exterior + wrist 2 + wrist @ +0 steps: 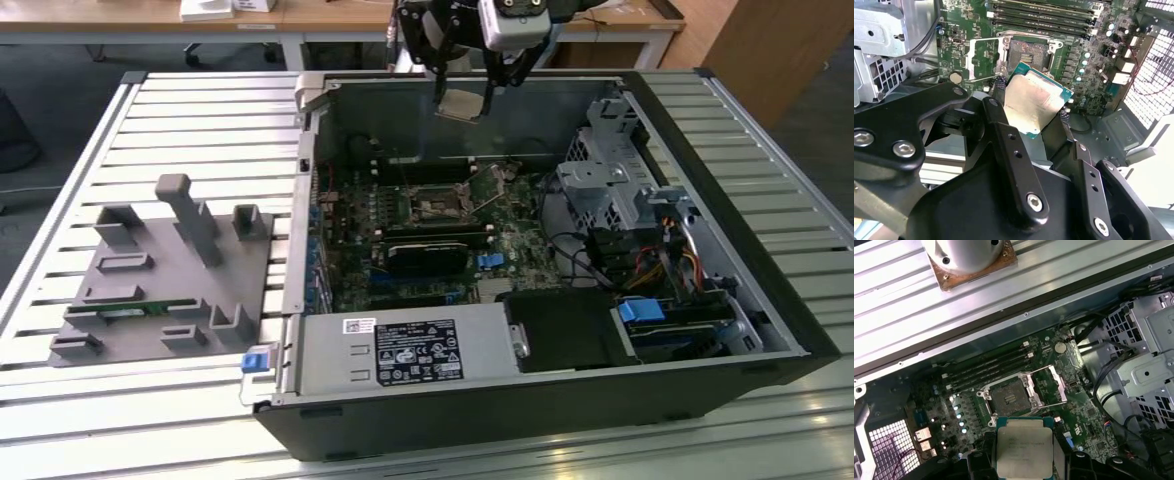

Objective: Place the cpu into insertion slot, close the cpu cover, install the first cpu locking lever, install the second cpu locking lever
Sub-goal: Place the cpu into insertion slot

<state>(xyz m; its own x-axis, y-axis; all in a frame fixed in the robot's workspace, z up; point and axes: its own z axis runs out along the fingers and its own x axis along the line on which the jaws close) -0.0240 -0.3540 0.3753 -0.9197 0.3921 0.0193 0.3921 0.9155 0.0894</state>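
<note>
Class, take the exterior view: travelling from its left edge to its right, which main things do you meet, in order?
Grey fixture block → cpu held in the gripper → silver drive cage → black side wall of the computer case.

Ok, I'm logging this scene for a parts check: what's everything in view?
cpu: one, silvery-beige, green-edged, held above the open case.
insertion slot: one, dark, silvery rim, empty, on the motherboard.
cpu cover: one, silvery, swung open beside the slot.
motherboard: one, green, inside the case.
computer case: one, black, lying open on the table.
power supply: one, grey, inside the case.
fixture block: one, grey, at the exterior view's left.
table: one, silvery, slatted.
end effector: one, black, shut on the cpu.
</note>
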